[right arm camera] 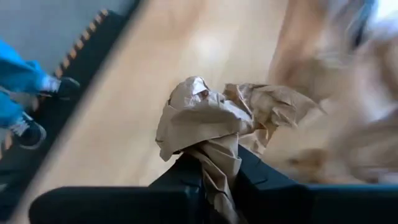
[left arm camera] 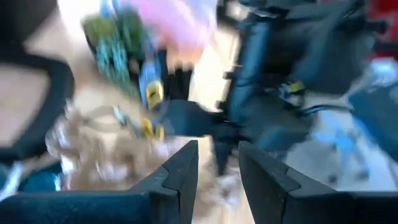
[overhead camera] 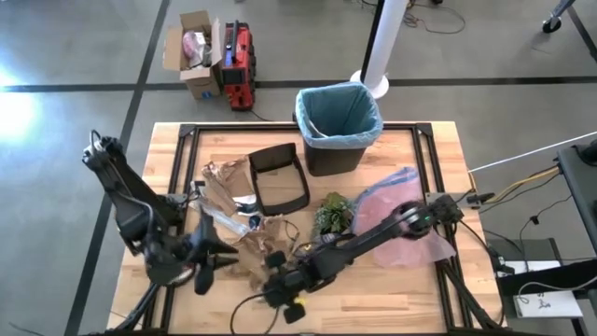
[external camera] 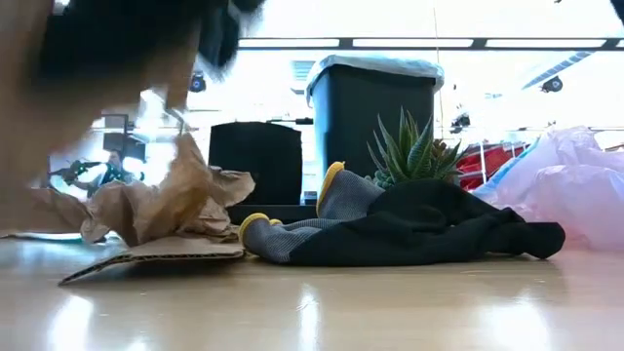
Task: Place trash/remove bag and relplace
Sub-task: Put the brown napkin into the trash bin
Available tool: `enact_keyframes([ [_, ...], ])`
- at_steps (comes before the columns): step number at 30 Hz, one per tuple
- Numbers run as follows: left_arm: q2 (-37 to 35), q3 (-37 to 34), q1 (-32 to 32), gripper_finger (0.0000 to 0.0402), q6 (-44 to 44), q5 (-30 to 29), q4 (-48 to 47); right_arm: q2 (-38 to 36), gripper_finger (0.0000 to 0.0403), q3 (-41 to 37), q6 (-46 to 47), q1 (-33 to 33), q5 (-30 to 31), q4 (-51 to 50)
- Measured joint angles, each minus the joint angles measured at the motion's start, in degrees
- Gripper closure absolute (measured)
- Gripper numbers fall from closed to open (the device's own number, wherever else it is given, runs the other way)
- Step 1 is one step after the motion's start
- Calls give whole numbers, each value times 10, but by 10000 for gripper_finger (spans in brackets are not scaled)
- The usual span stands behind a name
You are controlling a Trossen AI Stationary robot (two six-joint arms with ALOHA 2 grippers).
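Note:
The black bin [overhead camera: 331, 149] stands at the table's far side, lined with the teal-blue bag [overhead camera: 338, 117], whose edge is folded over the rim. Crumpled brown paper trash [overhead camera: 244, 245] lies mid-table, also seen in the low view [external camera: 166, 200]. My right gripper [overhead camera: 277, 271] reaches across to the near middle and is shut on a crumpled brown paper piece [right arm camera: 205, 118]. My left gripper [overhead camera: 207, 261] is partly open just left of the paper pile, with nothing plainly between its fingers [left arm camera: 180, 171]. My right gripper [right arm camera: 217, 165] pinches a twisted end [right arm camera: 216, 155] of the crumpled brown paper piece between its two fingers. The rest of the piece bunches out beyond the fingertips. The piece is clear of the table.
An open black box [overhead camera: 280, 177] lies near the bin. A green plant tuft [overhead camera: 331, 215], a pink plastic bag [overhead camera: 401, 219] and a black-and-yellow glove [external camera: 409, 229] lie around the right arm. Flat cardboard [external camera: 156, 255] lies under the paper.

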Motion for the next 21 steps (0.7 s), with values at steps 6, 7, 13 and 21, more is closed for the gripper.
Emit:
enact_keyframes([
  [6, -34, -11, 0, 301, 28, -85, -5, -154, 400, -3, -32, -15, 91, -34],
  [7, -35, -13, 1, 298, 41, -90, -6, -170, 399, -6, -23, -21, 122, -48],
  [13, -23, -14, 13, 275, 126, -163, 27, -279, 396, -8, 133, -78, 368, -182],
  [21, -10, -14, 36, 241, 242, -169, 79, -362, 395, -10, 385, -203, 431, -303],
])
